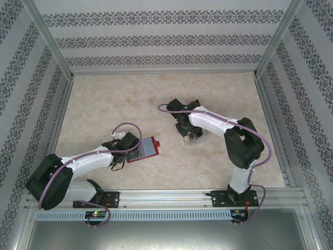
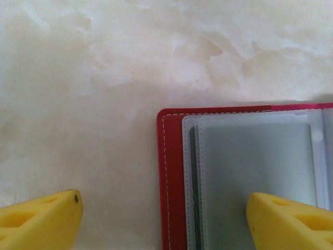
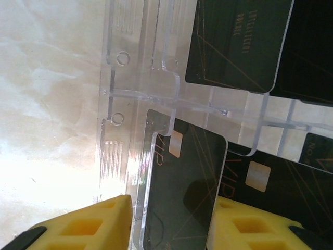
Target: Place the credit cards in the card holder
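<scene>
1. Table point(image 1: 104, 104): flat, matte, marble-patterned.
2. Clear rack point(image 3: 125, 104), right of centre. Judgement: draw the card straight along its slot so the dividers don't catch it. Rigid transparent plastic with upright dividers.
3. Card holder point(image 2: 174, 177), near left, lying open. Red leather-like cover, white stitching, soft grey translucent sleeves. Left gripper point(image 2: 164, 200) straddles one edge, fingers wide apart, holding nothing.
4. Credit cards point(image 3: 237, 41) sit in the rack. Right gripper point(image 3: 171, 203) flanks one; firm contact cannot be told. Judgement: pinch the long edges squarely, or it pivots. Thin, stiff, glossy black, rounded corners.
</scene>
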Available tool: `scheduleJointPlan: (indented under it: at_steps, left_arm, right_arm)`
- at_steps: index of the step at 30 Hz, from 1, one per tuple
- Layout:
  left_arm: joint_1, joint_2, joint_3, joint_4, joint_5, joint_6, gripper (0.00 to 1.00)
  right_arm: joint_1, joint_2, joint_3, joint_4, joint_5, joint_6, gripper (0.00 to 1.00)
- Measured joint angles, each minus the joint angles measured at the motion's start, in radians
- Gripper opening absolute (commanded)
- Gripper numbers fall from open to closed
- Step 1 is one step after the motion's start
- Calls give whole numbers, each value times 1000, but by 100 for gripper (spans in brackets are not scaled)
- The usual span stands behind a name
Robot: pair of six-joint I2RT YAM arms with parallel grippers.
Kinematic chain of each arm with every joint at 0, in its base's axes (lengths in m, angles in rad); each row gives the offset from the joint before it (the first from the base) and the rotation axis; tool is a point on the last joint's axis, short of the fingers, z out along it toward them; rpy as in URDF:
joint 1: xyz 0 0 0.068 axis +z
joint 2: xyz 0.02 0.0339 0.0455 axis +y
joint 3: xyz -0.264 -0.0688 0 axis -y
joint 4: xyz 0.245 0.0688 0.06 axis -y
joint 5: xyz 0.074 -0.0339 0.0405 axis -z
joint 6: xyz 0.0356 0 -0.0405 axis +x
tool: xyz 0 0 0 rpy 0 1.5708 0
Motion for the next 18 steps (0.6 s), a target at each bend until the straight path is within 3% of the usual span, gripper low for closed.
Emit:
scheduleJointPlan:
  at_steps: [18]
  left_arm:
    - [0,0,0,0,0,0,82]
  right_arm:
    - [-13,-43,0,0,-5,-1,25]
